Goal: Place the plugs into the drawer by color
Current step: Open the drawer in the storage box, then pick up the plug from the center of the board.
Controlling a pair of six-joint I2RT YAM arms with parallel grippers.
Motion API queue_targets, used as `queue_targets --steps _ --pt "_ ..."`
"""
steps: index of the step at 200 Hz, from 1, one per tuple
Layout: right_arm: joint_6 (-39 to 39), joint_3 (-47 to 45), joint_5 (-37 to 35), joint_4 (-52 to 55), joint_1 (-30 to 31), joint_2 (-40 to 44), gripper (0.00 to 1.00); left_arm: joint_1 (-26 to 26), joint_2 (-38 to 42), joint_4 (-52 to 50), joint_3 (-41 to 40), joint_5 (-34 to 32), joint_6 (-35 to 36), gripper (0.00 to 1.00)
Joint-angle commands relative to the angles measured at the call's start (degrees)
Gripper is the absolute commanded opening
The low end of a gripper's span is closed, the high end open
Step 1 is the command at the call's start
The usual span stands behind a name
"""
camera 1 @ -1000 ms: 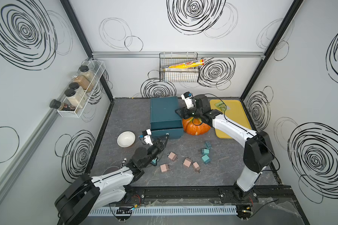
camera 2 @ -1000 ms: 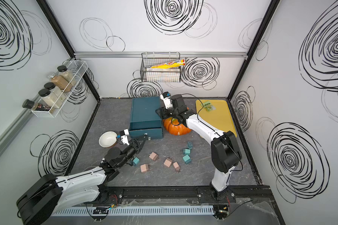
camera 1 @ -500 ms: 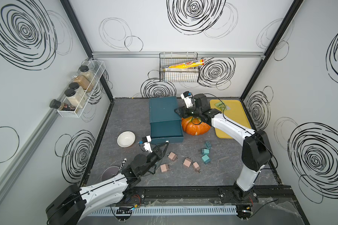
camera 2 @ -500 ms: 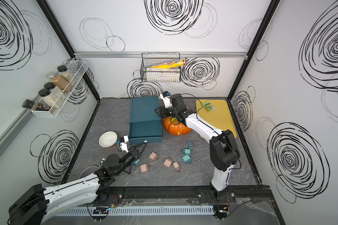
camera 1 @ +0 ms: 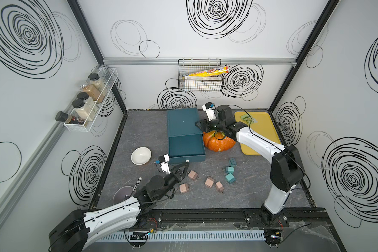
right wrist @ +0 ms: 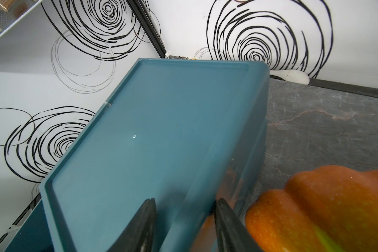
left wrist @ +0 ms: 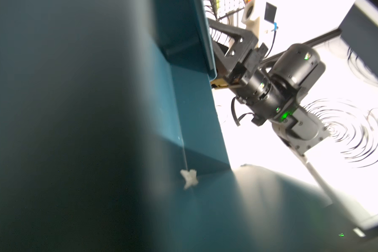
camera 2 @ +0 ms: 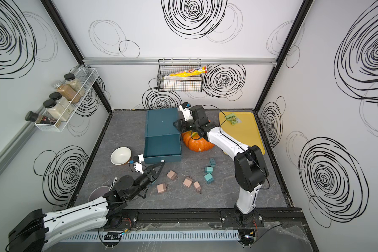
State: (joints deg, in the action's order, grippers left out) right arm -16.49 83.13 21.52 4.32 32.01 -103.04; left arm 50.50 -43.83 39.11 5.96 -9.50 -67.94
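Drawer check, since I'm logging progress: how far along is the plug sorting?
Done: one drawer stands pulled out and looks empty. In hand: nothing. The left gripper, jaws apart, sits by the pull tab. The right gripper straddles the chest edge. Left: four pink plugs and at least three teal plugs lie on the table, none sorted.

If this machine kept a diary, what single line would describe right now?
stage: drawer pulled out | left gripper: open, near pull tab | right gripper: open, astride chest edge | pink plugs, teal plugs: on table
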Motion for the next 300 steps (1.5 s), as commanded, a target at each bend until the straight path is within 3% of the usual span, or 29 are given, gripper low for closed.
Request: queue_targets --steps 1,9,26,45,95,133,181,266,300 --pt "0.76 -1.6 -0.1 5.58 0.42 -2.56 0.58 0.3 2.17 -2.41 -0.13 -0.9 1.4 0.54" --pt "0.75 -1.41 0.57 5.36 0.42 -2.35 0.62 0.3 3.37 -4.11 -0.07 -1.43 1.38 0.68" --pt "0.48 -0.75 1.31 5.57 0.42 -1.88 0.66 0.3 6.61 -7.14 -0.19 -1.83 1.83 0.86" --pt "0.41 -0.18 0.84 5.76 0.42 -0.38 0.68 0.3 11.31 -12.95 0.04 -2.63 2.47 0.99" --pt "1.26 -0.25 -2.49 8.66 0.29 8.9 0.72 -1.09 24.85 -35.0 6.31 -3.59 8.51 0.99" --pt "1.26 -10.73 -11.86 14.25 0.33 24.62 0.7 -1.24 28.19 -53.34 12.22 -3.54 15.4 0.99" --pt "-3.88 -28.57 -20.28 25.16 3.51 37.8 0.66 -1.28 31.08 -48.16 8.53 6.69 24.76 0.99" --pt "-13.39 -48.99 -20.31 19.55 15.68 39.43 0.67 -1.27 27.46 -38.18 3.92 14.94 33.81 0.99" --pt "-13.1 -52.31 -19.31 15.31 20.16 36.91 0.65 -1.25 26.88 -40.35 3.76 13.16 33.46 0.99"
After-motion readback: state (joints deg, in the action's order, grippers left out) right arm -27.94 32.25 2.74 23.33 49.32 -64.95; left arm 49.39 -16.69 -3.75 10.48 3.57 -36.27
